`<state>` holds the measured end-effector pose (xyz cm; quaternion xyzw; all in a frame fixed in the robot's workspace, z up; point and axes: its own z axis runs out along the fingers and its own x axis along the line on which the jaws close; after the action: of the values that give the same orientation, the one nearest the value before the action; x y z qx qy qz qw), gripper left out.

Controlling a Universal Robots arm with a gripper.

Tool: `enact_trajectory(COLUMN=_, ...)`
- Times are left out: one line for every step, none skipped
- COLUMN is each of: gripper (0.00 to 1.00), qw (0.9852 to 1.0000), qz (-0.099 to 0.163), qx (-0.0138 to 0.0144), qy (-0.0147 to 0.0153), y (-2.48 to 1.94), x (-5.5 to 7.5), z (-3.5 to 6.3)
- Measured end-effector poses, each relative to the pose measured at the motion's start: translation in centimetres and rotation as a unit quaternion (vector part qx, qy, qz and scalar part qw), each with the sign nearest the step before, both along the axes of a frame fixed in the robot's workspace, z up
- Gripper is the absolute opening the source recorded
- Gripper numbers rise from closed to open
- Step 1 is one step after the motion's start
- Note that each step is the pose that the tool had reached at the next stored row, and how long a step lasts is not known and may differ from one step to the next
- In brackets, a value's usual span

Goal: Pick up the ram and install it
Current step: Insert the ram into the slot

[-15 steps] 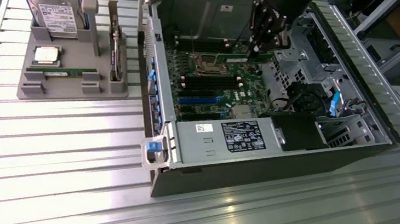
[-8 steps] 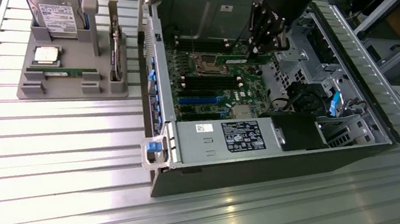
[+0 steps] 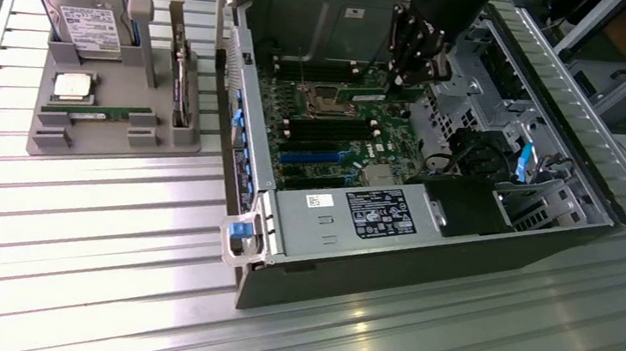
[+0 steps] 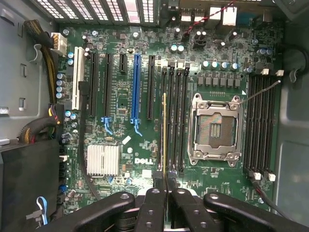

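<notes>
One memory stick [image 4: 164,135] is seen edge-on in the wrist view, clamped between the two black fingers [image 4: 153,181] of the gripper [image 4: 164,180], whose jaws are pressed together on its end. It is held just above the green motherboard [image 4: 140,145], over the bank of four black slots [image 4: 175,121] at about nine o'clock from the empty processor socket [image 4: 216,128]. A second bank of four slots [image 4: 259,128] lies at three o'clock from that socket. Whether the stick touches a slot cannot be told.

In the exterior view, the arm is cut off by the upper edge, and the gripper [image 3: 421,70] is lowered into the open computer case [image 3: 397,261]. On the grey holder [image 3: 52,142], at nine o'clock from the case, one second memory stick [image 3: 99,110], one square processor [image 3: 73,85], one hard drive [image 3: 80,11] and one card [image 3: 181,77] standing on edge are counted. The label text is too small to read.
</notes>
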<state>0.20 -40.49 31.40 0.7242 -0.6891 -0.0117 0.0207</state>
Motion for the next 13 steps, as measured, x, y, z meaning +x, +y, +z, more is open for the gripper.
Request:
enact_trajectory(gripper=0.12, qw=1.0, qz=0.0, qx=0.0, qy=0.0, y=0.0, x=0.0, z=-0.05)
enact_trajectory(gripper=0.12, qw=1.0, qz=0.0, qx=0.0, qy=0.0, y=0.0, x=0.0, z=-0.1)
enact_trajectory(gripper=0.12, qw=1.0, qz=0.0, qx=0.0, qy=0.0, y=0.0, x=0.0, z=-0.17)
enact_trajectory(gripper=0.12, qw=1.0, qz=0.0, qx=0.0, qy=0.0, y=0.0, x=0.0, z=-0.22)
enact_trajectory(gripper=0.12, qw=1.0, qz=0.0, qx=0.0, qy=0.0, y=0.0, x=0.0, z=-0.31)
enact_trajectory(gripper=0.12, qw=1.0, qz=0.0, qx=0.0, qy=0.0, y=0.0, x=0.0, z=-0.37)
enact_trajectory(gripper=0.12, qw=1.0, qz=0.0, qx=0.0, qy=0.0, y=0.0, x=0.0, z=-0.45)
enact_trajectory(gripper=0.12, qw=1.0, qz=0.0, qx=0.0, qy=0.0, y=0.0, x=0.0, z=-0.56)
enact_trajectory(gripper=0.12, qw=1.0, qz=0.0, qx=0.0, qy=0.0, y=0.0, x=0.0, z=-0.61)
enact_trajectory(gripper=0.12, qw=1.0, qz=0.0, qx=0.0, qy=0.0, y=0.0, x=0.0, z=-0.69)
enact_trajectory(gripper=0.12, qw=1.0, qz=0.0, qx=-0.0001, qy=0.0, y=0.0, x=0.0, z=-0.78)
enact_trajectory(gripper=0.12, qw=1.0, qz=0.0, qx=0.0, qy=0.0, y=0.0, x=0.0, z=-0.84)
enact_trajectory(gripper=0.12, qw=1.0, qz=0.0, qx=0.0, qy=0.0, y=0.0, x=0.0, z=-0.92)
